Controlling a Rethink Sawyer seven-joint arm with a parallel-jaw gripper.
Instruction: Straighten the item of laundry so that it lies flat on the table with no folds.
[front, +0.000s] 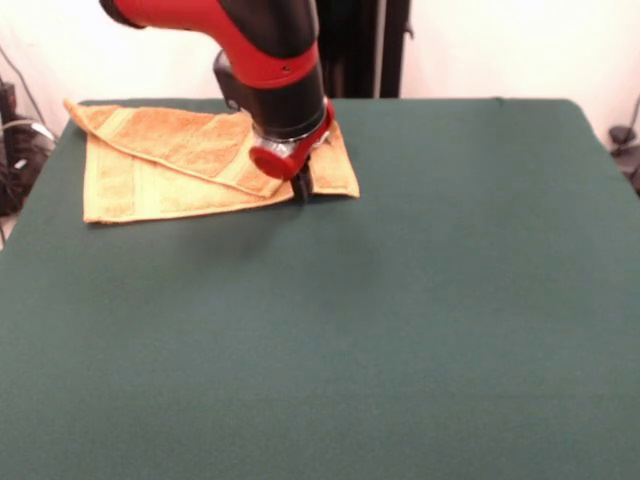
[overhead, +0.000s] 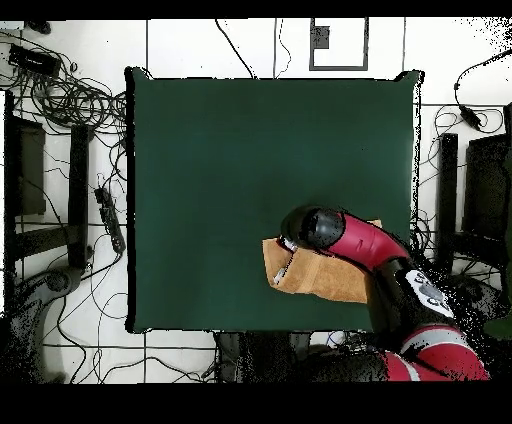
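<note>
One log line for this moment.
towel: folded, one flap doubled over | claw: down at towel's edge, grip unclear | table: towel near robot-side edge

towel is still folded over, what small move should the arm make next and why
Probably close on the towel edge under the gripper and drag it outward over the bare table. The front view shows a diagonal flap folded across the towel and the gripper low at its edge; whether it already holds cloth can't be told.
</note>
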